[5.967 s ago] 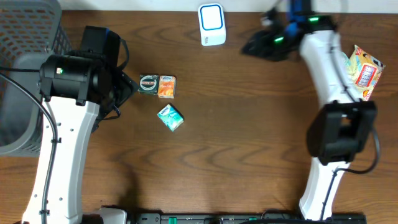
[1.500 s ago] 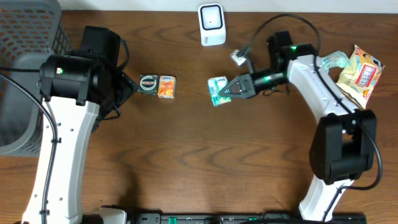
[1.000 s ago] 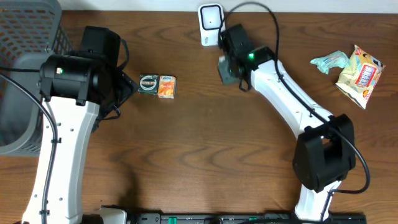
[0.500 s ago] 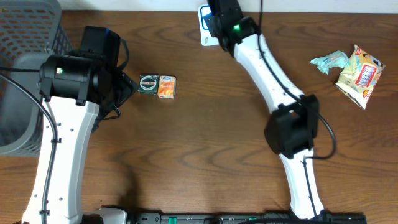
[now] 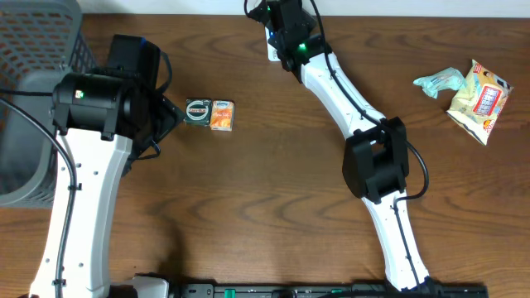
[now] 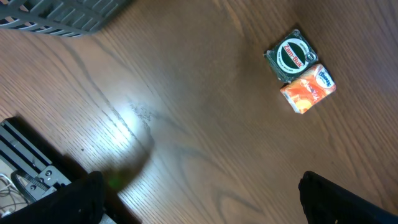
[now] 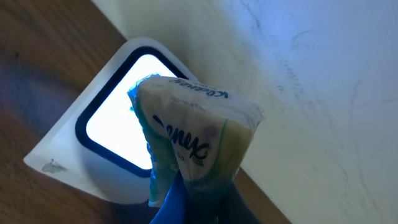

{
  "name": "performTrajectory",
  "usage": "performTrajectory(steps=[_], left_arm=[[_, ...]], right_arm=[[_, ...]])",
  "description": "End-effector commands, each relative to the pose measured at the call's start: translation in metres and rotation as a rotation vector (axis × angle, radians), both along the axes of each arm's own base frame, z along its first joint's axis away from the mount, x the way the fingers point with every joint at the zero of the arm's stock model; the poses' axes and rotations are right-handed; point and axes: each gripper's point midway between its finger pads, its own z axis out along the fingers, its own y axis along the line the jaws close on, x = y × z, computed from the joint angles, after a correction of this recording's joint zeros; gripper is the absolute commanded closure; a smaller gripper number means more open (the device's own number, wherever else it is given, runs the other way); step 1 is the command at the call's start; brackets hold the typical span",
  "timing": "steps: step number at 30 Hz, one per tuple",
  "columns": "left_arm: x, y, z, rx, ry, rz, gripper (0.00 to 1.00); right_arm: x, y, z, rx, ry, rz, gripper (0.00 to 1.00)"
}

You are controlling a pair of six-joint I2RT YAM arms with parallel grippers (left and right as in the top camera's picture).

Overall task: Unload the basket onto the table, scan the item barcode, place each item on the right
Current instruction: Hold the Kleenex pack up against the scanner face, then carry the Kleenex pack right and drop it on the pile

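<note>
My right gripper [image 7: 208,202] is shut on a teal and pale-yellow tissue pack [image 7: 196,134] and holds it upright, close in front of the white scanner [image 7: 62,165]. The scanner's lit window [image 7: 115,124] glows just behind the pack's left edge. In the overhead view the right arm [image 5: 331,79] reaches to the table's far edge and covers most of the scanner, and the pack is hidden there. My left gripper [image 6: 205,211] hangs open over bare wood, well short of the two small packs.
A round green-labelled pack [image 5: 199,112] and an orange pack [image 5: 222,115] lie side by side near the left arm. A grey mesh basket [image 5: 33,50] stands at the far left. A snack bag [image 5: 480,95] and a crumpled teal wrapper [image 5: 439,80] lie at the far right.
The right arm picked the tissue pack off the table's middle and swung it up to the scanner at the far edge. The left arm has not moved.
</note>
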Motion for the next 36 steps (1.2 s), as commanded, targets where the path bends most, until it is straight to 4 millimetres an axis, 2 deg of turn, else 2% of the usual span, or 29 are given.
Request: performTrajectory(steps=[1,4,8,11,14,16,21,24,26,29,32,33,34,36], left_arm=[[-0.001,0.003,-0.001,0.006,0.008,0.012,0.02],[-0.001,0.003,-0.001,0.006,0.008,0.012,0.02],[-0.001,0.003,-0.001,0.006,0.008,0.012,0.02],[-0.001,0.003,-0.001,0.006,0.008,0.012,0.02],[-0.001,0.003,-0.001,0.006,0.008,0.012,0.02],[-0.001,0.003,-0.001,0.006,0.008,0.012,0.02],[-0.001,0.003,-0.001,0.006,0.008,0.012,0.02],[-0.001,0.003,-0.001,0.006,0.008,0.012,0.02],[-0.001,0.003,-0.001,0.006,0.008,0.012,0.02],[-0.001,0.003,-0.001,0.006,0.008,0.012,0.02],[-0.001,0.003,-0.001,0.006,0.008,0.012,0.02],[-0.001,0.003,-0.001,0.006,0.008,0.012,0.02],[-0.001,0.003,-0.001,0.006,0.008,0.012,0.02],[-0.001,0.003,-0.001,0.006,0.008,0.012,0.02]], right_arm=[[-0.001,0.001,0.009,-0.024,-0.012,0.002,0.99],[0.0,-0.009,0.017,0.05,-0.022,-0.065,0.99],[0.006,-0.045,0.051,0.15,-0.082,-0.194,0.99],[0.004,-0.09,0.075,0.213,-0.091,-0.299,0.99],[-0.005,-0.153,0.084,0.288,-0.063,-0.461,0.99],[-0.015,-0.196,0.078,0.319,-0.022,-0.577,0.99],[-0.056,-0.295,0.04,0.35,0.123,-0.873,0.99],[-0.078,-0.337,0.021,0.38,0.203,-0.987,0.97],[-0.088,-0.355,0.009,0.418,0.258,-1.012,0.91],[-0.1,-0.372,-0.006,0.497,0.338,-1.027,0.88],[-0.112,-0.389,-0.012,0.54,0.351,-1.105,0.83],[-0.115,-0.395,-0.013,0.548,0.353,-1.127,0.74],[-0.117,-0.398,-0.014,0.549,0.356,-1.136,0.6],[-0.121,-0.402,-0.015,0.547,0.364,-1.148,0.47]])
